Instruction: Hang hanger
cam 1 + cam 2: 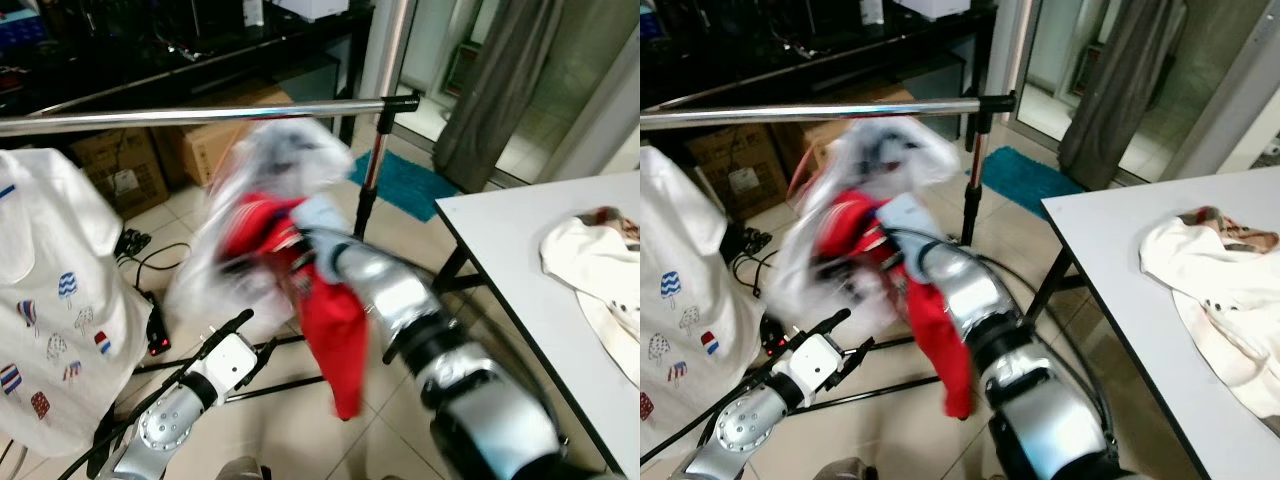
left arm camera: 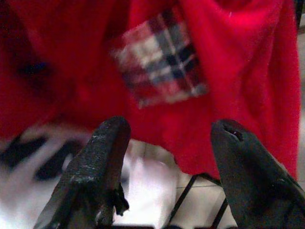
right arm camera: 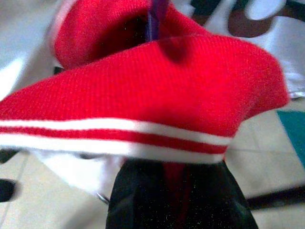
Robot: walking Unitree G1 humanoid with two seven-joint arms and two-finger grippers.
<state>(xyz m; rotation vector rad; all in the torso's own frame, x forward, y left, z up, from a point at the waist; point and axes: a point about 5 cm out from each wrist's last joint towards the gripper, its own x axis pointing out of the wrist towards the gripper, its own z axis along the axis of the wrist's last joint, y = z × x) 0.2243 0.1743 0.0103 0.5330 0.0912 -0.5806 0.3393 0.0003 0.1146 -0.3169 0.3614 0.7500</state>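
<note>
Hanger: not clearly visible; a thin purple piece (image 3: 155, 19) pokes out of the red garment's neck in the right wrist view, probably part of it.
Red garment (image 1: 325, 320): draped over the right arm's forward end, held up below the rail, blurred by motion; a plaid patch (image 2: 159, 59) shows on it.
Rail (image 1: 200, 113): a chrome bar on a stand, running across above the garment, which is not on it.
Progress: my judgement is mid-way; the load is lifted toward the rail, but hooking on and letting go are left.
Right pincer (image 3: 178, 191): buried under the red cloth with white stripes; whether it is wide or closed I cannot tell.
Left pincer (image 2: 167, 143): fingers spread wide, gripping nothing, low near the garment's hem.
White shirt (image 1: 55, 300): hanging at the rail's left side.
Tabletop (image 1: 520, 260): on the right, carrying a cream garment (image 1: 600, 265).
</note>
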